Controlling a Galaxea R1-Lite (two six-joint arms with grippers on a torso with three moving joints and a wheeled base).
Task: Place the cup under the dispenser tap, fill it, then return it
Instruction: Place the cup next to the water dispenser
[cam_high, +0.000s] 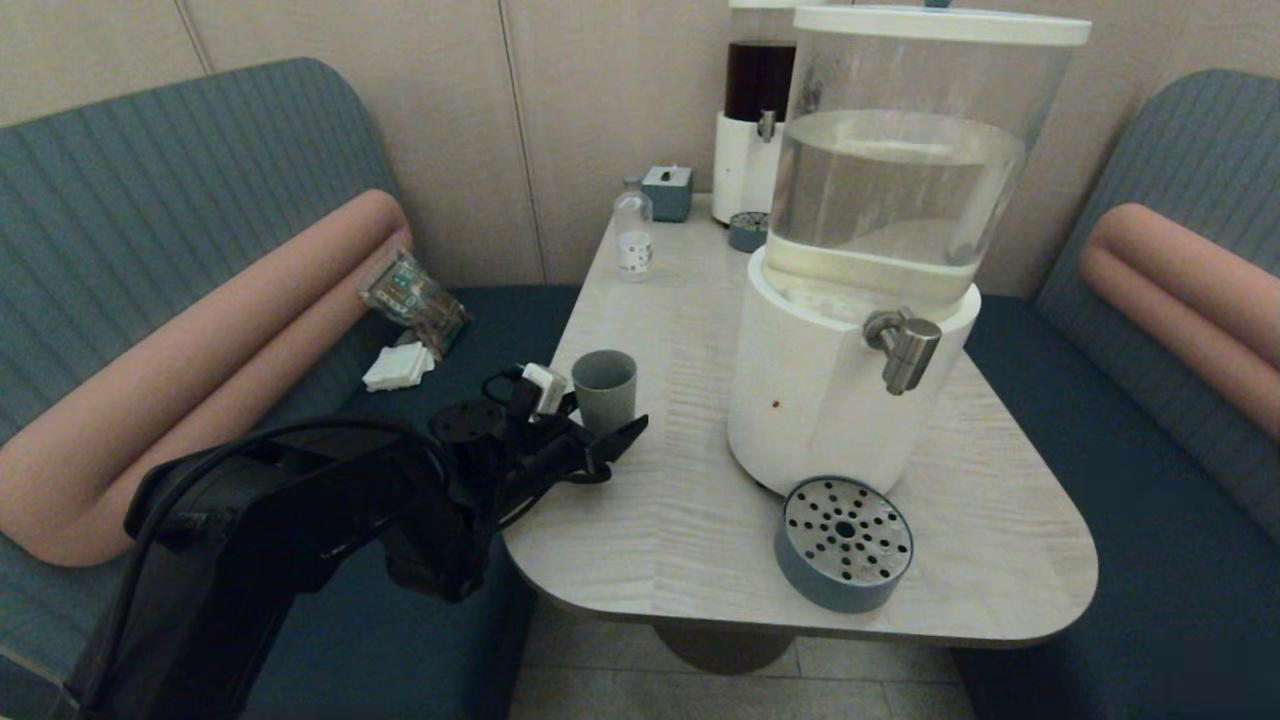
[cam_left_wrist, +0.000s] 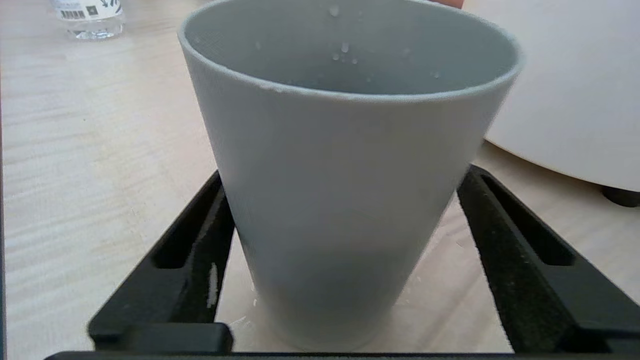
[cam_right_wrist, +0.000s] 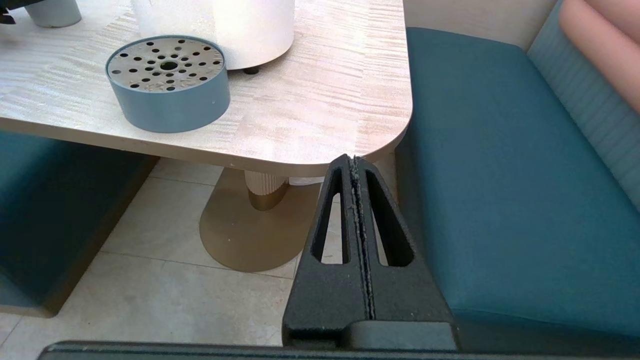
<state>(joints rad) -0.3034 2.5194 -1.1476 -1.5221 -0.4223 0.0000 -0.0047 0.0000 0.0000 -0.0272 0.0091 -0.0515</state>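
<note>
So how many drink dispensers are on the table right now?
2. The large clear-liquid dispenser stands near the table's middle, behind the round drip tray; the dark-liquid dispenser stands behind it by the wall, partly hidden.

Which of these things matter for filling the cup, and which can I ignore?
Job: cup between the open left gripper fingers; dispenser tap; drip tray.

Ignore: small bottle; dark-liquid dispenser; blue box; right gripper, shut, off the table.
</note>
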